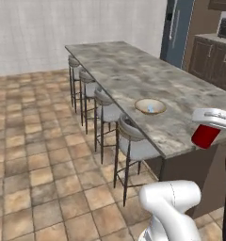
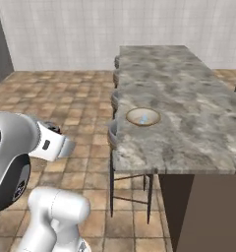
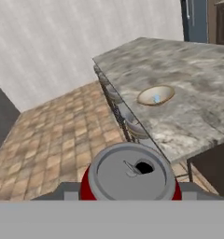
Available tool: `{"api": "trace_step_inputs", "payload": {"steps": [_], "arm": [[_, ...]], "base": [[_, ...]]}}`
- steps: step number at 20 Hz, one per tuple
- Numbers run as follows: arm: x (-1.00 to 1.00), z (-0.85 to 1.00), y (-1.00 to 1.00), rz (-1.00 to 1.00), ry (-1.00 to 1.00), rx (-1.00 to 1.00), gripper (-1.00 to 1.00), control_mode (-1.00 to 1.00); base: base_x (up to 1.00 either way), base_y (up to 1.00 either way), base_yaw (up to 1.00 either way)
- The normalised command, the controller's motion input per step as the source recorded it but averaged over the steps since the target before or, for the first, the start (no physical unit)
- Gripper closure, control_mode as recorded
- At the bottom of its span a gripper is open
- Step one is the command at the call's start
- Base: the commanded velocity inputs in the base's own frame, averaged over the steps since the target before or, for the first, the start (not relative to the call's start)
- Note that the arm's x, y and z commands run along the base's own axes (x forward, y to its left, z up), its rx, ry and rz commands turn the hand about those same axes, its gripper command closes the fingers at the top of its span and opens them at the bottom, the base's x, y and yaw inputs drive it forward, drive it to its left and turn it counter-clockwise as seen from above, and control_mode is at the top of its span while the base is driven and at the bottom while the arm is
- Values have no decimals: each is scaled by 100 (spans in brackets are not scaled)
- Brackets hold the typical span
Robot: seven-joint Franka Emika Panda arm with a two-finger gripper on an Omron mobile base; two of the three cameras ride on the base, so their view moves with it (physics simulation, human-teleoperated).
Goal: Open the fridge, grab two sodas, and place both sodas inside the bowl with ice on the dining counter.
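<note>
Fridge [image 1: 177, 29] cropped at top edge (doors' state unclear)

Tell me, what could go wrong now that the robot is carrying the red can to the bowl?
The pincer holds the soda can near the counter's end, apart from the bowl. The can might bump the dining counter edge. The bowl is shallow, so the can might tip or roll out.

dining counter [image 1: 133, 75]: grey marbled top | on it: bowl [image 1: 150, 106] near the front edge

Four stools [image 1: 105, 110] line the island; dark cabinets [image 1: 213, 61], perhaps wood, stand behind.
</note>
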Motion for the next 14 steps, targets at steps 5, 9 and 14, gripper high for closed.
{"api": "trace_step_inputs", "payload": {"steps": [5, 9, 14], "arm": [[0, 0, 0, 0, 0, 0, 100, 100], [0, 0, 0, 0, 0, 0, 100, 100], [0, 0, 0, 0, 0, 0, 100, 100]], "base": [[54, 62, -52], [45, 72, -49], [42, 75, -48]]}}
